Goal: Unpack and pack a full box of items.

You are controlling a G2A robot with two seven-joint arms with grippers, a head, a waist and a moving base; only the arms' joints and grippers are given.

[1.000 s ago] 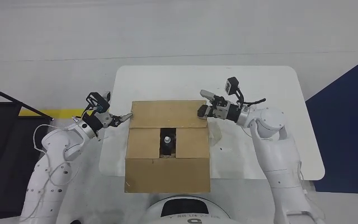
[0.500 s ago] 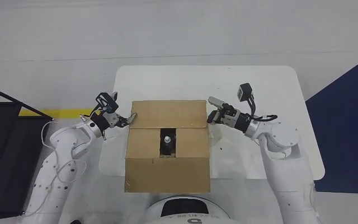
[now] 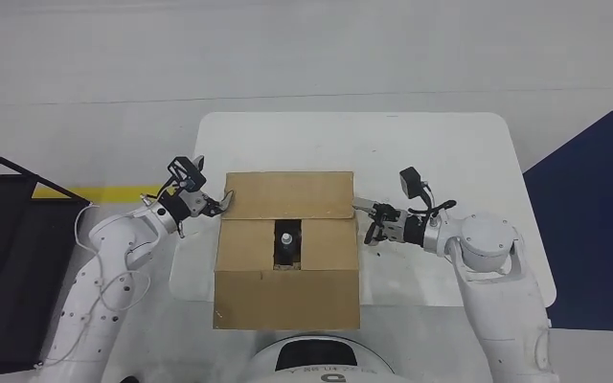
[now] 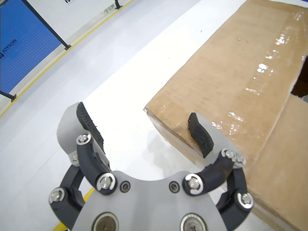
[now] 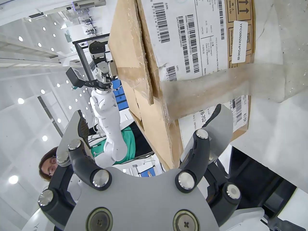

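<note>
The left arm (image 3: pixel 113 245) enters the top view from 8 o'clock, elbow bent, forearm running toward 2 o'clock. The left gripper (image 3: pixel 221 200) (image 4: pixel 136 111) points toward 3 o'clock with its fingers spread apart (ribbed black pads facing each other). The right arm (image 3: pixel 482 245) rises from 5 o'clock, forearm directed toward 9 o'clock. The right gripper (image 3: pixel 371 222) (image 5: pixel 149 111) is likewise spread wide.

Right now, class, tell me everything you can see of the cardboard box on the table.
The cardboard box is brown, with shiny clear tape, standing on the white table. One long flap folds inward, the other outward; the short ones leave a gap showing a dark bottle inside. White barcode labels cover one side. The open left claw is at a far corner, the open right claw beside the labelled side.
</note>
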